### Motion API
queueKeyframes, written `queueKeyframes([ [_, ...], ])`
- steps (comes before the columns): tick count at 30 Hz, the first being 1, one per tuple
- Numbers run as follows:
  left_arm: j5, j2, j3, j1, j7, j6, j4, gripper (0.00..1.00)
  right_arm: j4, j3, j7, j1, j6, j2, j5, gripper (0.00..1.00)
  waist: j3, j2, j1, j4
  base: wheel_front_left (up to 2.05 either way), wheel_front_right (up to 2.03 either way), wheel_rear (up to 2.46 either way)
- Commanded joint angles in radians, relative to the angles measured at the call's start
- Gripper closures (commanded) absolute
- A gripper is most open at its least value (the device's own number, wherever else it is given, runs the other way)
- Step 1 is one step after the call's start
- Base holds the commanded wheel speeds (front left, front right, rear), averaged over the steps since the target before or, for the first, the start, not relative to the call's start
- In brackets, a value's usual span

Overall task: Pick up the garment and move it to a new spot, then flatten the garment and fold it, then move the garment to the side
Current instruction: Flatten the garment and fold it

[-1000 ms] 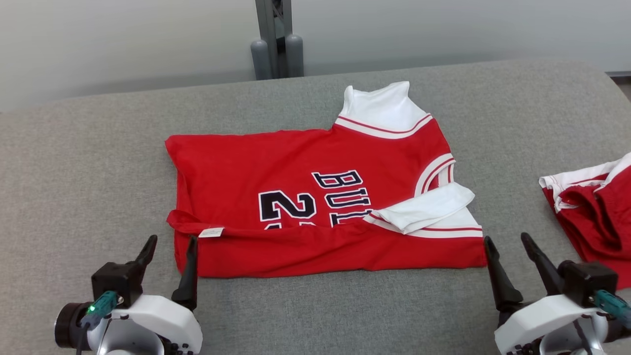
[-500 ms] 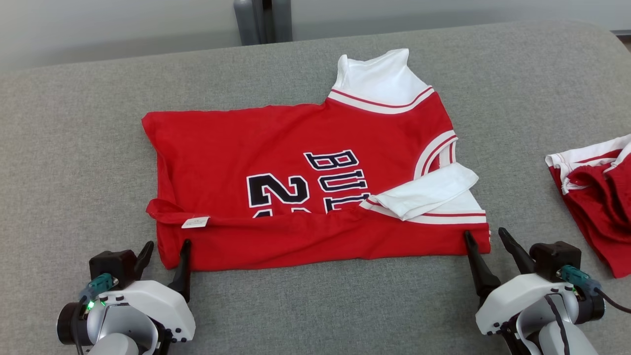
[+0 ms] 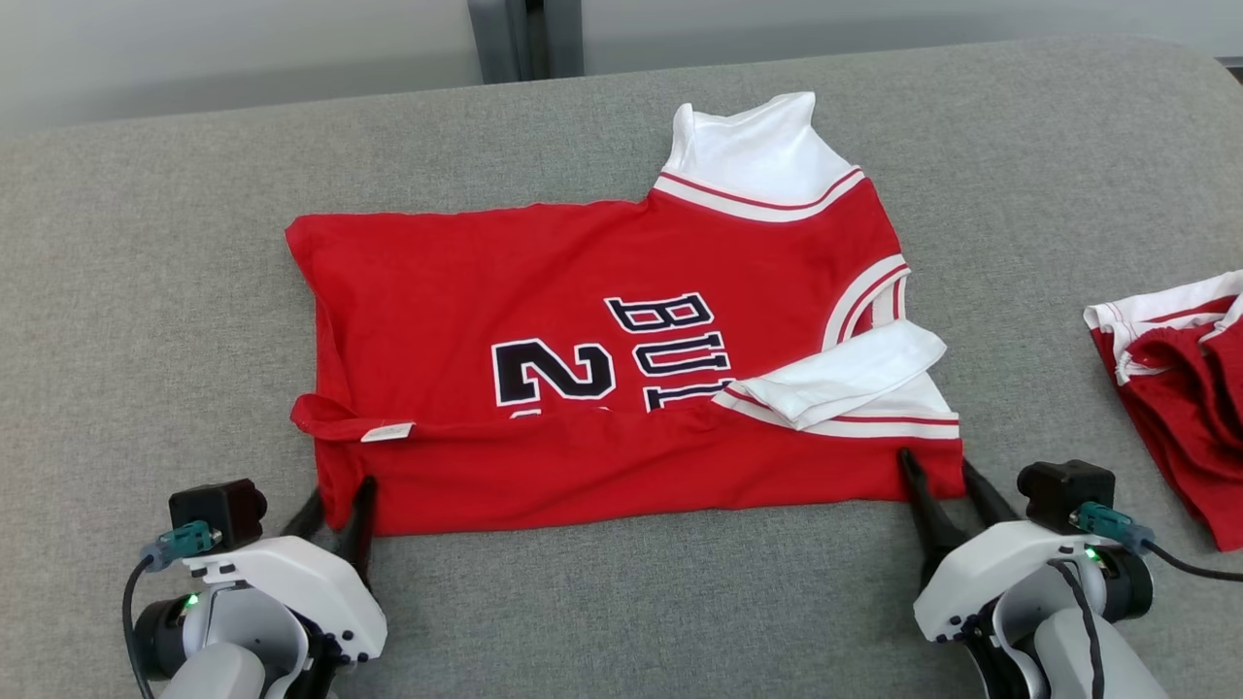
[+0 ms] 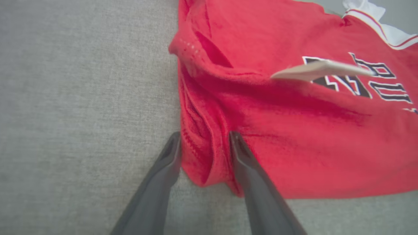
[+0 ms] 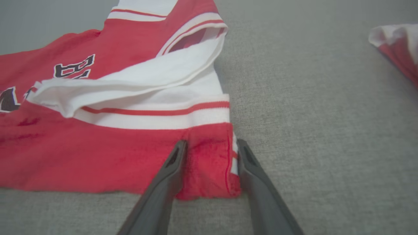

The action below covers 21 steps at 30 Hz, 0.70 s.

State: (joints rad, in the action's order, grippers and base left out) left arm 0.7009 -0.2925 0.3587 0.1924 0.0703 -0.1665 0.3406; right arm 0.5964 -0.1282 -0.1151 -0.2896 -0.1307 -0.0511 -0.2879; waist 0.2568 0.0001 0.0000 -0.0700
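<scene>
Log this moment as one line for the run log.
stage: folding | red jersey: flat on grey cushion, near edge folded over | left gripper: open around near-left corner | right gripper: open around near-right corner

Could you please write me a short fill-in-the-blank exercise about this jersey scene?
The jersey is mostly ____.
The sleeve folded over it is ____.
The left gripper and right gripper each straddle a near ____ of it.
A second garment lies on the robot's ____.
Missing: red; white; corner; right.
</scene>
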Motion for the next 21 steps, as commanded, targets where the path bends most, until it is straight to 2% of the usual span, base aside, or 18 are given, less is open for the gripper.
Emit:
queueKeyframes([
  [1,0.024,0.013,0.008,-0.011,0.026,0.015,0.018,1.00,0.027,-0.009,0.004,-0.002,0.000,0.000,-0.013,1.00,-0.002,-0.0001,0.0000,-0.001,0.00,0.00,0.00],
  [8,0.059,0.003,-0.005,-0.034,0.038,0.034,-0.020,1.00,0.037,-0.020,-0.010,-0.017,0.001,-0.005,-0.049,1.00,-0.015,-0.0001,0.0000,-0.002,0.00,0.00,0.00],
  [11,0.068,-0.021,-0.014,-0.060,0.043,0.035,-0.063,1.00,0.005,-0.017,0.001,0.002,0.001,-0.016,-0.065,1.00,-0.025,-0.0001,0.0000,0.002,0.00,0.00,0.00],
  [18,0.080,-0.072,-0.019,-0.168,0.073,0.016,-0.200,1.00,-0.160,0.030,0.082,0.137,0.001,-0.050,-0.079,1.00,-0.050,-0.0001,0.0000,0.024,0.00,0.00,0.00],
  [21,0.087,-0.081,-0.019,-0.216,0.089,0.000,-0.251,1.00,-0.255,0.074,0.132,0.222,0.001,-0.043,-0.067,1.00,-0.057,-0.0001,0.0000,0.031,0.00,0.00,0.00],
])
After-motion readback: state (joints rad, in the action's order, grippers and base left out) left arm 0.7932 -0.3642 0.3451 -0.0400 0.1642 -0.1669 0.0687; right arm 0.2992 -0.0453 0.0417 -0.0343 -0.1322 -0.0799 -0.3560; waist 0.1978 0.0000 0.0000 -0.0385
